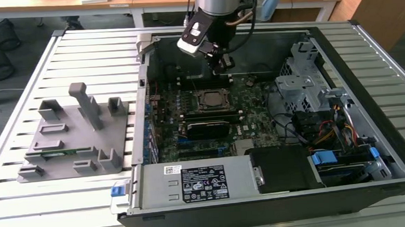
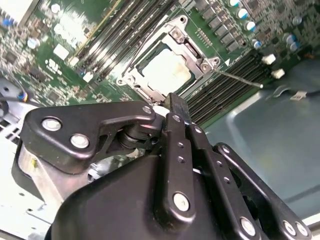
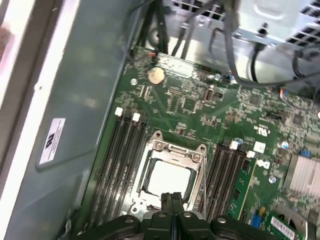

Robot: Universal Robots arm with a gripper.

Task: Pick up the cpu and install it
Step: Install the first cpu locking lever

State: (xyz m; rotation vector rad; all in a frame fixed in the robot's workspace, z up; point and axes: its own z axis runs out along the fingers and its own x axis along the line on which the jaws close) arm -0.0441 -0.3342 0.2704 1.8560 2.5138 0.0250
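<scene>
The cpu (image 1: 211, 99) lies flat in its socket in the middle of the motherboard (image 1: 255, 118), inside the open computer case (image 1: 277, 206). Its pale silvery top shows in both wrist views (image 2: 167, 70) (image 3: 169, 179), framed by the metal socket bracket (image 3: 176, 148). My gripper (image 1: 221, 67) hangs above the board, just beyond the socket toward the back wall of the case. Its two black fingers are pressed together with nothing between them (image 2: 173, 100) (image 3: 172, 197).
A grey fixture tray (image 1: 72, 136) on the slatted table at the exterior view's left carries a green memory stick (image 1: 59, 150). Memory slots (image 3: 122, 155) flank the socket. A metal drive cage (image 1: 301, 79), cables (image 1: 328, 133) and the power supply (image 1: 192, 184) crowd the case.
</scene>
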